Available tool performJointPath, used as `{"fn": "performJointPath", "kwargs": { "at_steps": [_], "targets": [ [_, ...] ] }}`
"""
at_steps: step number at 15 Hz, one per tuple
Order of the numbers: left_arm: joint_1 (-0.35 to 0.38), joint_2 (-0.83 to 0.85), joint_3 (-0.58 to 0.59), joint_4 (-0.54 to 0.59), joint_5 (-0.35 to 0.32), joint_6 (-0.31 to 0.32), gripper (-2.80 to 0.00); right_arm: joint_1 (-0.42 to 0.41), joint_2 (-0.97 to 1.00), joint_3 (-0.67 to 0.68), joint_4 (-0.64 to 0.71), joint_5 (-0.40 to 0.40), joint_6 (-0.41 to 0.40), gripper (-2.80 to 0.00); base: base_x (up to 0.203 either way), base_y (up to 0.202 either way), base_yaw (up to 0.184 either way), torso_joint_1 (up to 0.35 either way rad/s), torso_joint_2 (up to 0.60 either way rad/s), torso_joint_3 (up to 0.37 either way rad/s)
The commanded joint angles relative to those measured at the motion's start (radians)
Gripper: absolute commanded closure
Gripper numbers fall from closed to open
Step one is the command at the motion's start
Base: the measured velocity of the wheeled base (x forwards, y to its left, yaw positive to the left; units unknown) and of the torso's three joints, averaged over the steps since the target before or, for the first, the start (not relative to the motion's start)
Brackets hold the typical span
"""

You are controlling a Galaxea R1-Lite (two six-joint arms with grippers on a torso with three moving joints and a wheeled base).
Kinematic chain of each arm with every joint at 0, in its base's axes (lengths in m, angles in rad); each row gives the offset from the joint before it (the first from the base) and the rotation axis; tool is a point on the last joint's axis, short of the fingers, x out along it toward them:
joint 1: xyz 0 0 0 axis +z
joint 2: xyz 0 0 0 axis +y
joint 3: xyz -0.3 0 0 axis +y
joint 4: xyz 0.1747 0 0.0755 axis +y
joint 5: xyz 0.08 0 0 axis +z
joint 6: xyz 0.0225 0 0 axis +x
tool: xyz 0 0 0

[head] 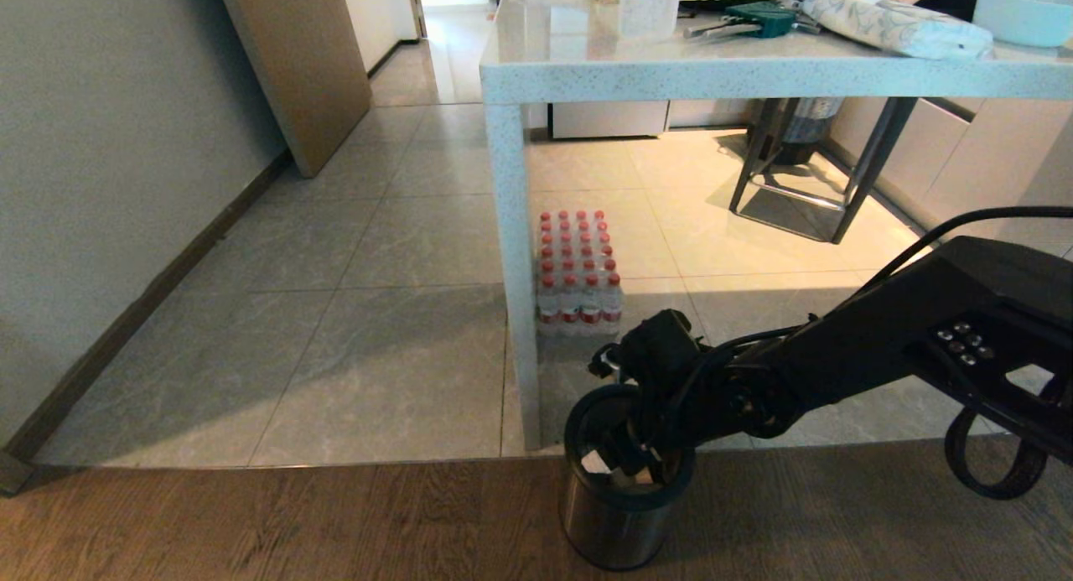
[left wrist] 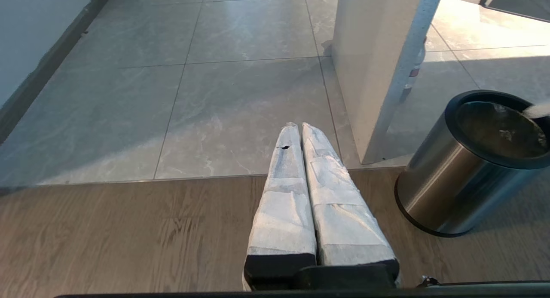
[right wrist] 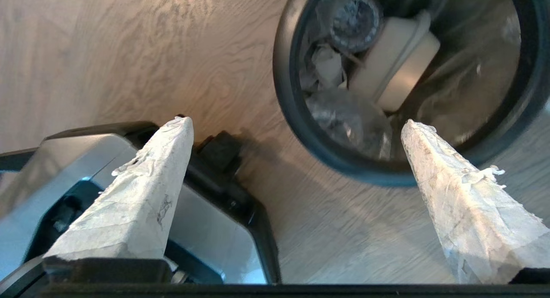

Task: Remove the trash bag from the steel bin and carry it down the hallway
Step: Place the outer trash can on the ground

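Hovering right end effector [right wrist: 296,126] over steel bin [head: 616,514] on wood floor — fingers spread wide, gripping nothing. Trash bag [right wrist: 343,117] inside bin; grasp, lift-out, hallway carry all pending. Left end effector [left wrist: 300,130] parked, closed.

right claw [right wrist: 296,121] wide open, pointing down; left claw [left wrist: 300,128] closed

steel bin [head: 616,514] mouth open, table leg [head: 513,271] beside

We see the steel bin [left wrist: 455,182] in brushed, shiny metal with a matt black rim, glossy marbled floor tiles [head: 402,246], matt grained wood flooring [head: 251,522], and a speckled stone-look table [head: 754,78].
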Motion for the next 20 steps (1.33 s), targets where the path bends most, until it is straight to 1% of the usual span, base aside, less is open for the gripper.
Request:
{"fn": "performJointPath", "kwargs": {
  "at_steps": [1, 2, 5, 6, 8, 9, 10, 11, 18, 20],
  "targets": [
    [0.0, -0.001, 0.0, 0.0, 0.0, 0.0, 0.0, -0.016, -0.095, 0.073, -0.016, 0.041, 0.004, -2.8, 0.0, 0.0, 0.0, 0.0, 0.0, 0.0],
    [0.0, 0.0, 0.0, 0.0, 0.0, 0.0, 0.0, -0.023, -0.133, 0.101, -0.016, 0.067, 0.005, -2.8, 0.0, 0.0, 0.0, 0.0, 0.0, 0.0],
    [0.0, 0.0, 0.0, 0.0, 0.0, 0.0, 0.0, -0.05, -0.228, 0.143, 0.043, 0.09, 0.009, -2.8, 0.0, 0.0, 0.0, 0.0, 0.0, 0.0],
    [0.0, 0.0, 0.0, 0.0, 0.0, 0.0, 0.0, -0.056, -0.242, 0.135, 0.079, 0.091, 0.01, -2.8, 0.0, 0.0, 0.0, 0.0, 0.0, 0.0],
    [0.0, 0.0, 0.0, 0.0, 0.0, 0.0, 0.0, -0.071, -0.278, 0.123, 0.099, 0.095, 0.008, -2.8, 0.0, 0.0, 0.0, 0.0, 0.0, 0.0],
    [0.0, 0.0, 0.0, 0.0, 0.0, 0.0, 0.0, -0.072, -0.283, 0.124, 0.105, 0.113, 0.008, -2.8, 0.0, 0.0, 0.0, 0.0, 0.0, 0.0],
    [0.0, 0.0, 0.0, 0.0, 0.0, 0.0, 0.0, -0.073, -0.285, 0.122, 0.103, 0.149, 0.01, -2.8, 0.0, 0.0, 0.0, 0.0, 0.0, 0.0],
    [0.0, -0.001, 0.0, 0.0, 0.0, 0.0, 0.0, -0.073, -0.281, 0.119, 0.1, 0.157, 0.01, -2.8, 0.0, 0.0, 0.0, 0.0, 0.0, 0.0],
    [0.0, 0.0, 0.0, 0.006, -0.001, 0.002, 0.0, -0.071, -0.3, 0.11, 0.105, 0.148, 0.009, -2.8, 0.0, 0.0, 0.0, 0.0, 0.0, 0.0],
    [0.0, 0.0, -0.002, 0.006, -0.002, 0.011, 0.0, -0.071, -0.298, 0.112, 0.104, 0.148, 0.009, -2.8, 0.0, 0.0, 0.0, 0.0, 0.0, 0.0]
  ]
}}
